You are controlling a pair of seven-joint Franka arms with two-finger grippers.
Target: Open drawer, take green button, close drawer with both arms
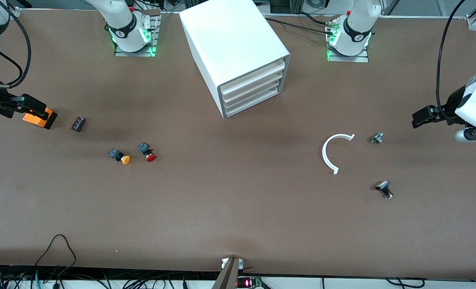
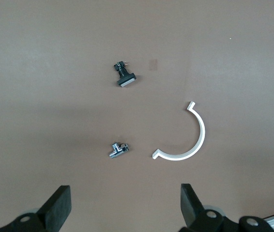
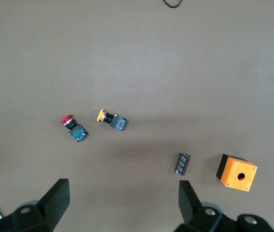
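The white box-shaped cabinet (image 1: 238, 52) sits on the brown desk (image 1: 238, 216), its lower white plastic drawer (image 1: 250, 101) shut; no green button shows. Left claw (image 2: 122, 205) and right claw (image 3: 122, 203) hover wide open, empty

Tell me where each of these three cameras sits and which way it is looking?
Front view: high across the table, facing both arms' bases and the white cabinet.
Left wrist view: on the left arm, looking down past the open left gripper at the white curved clip.
Right wrist view: on the right arm, looking down past the open right gripper at the orange box.
Front and left wrist views share the clip.
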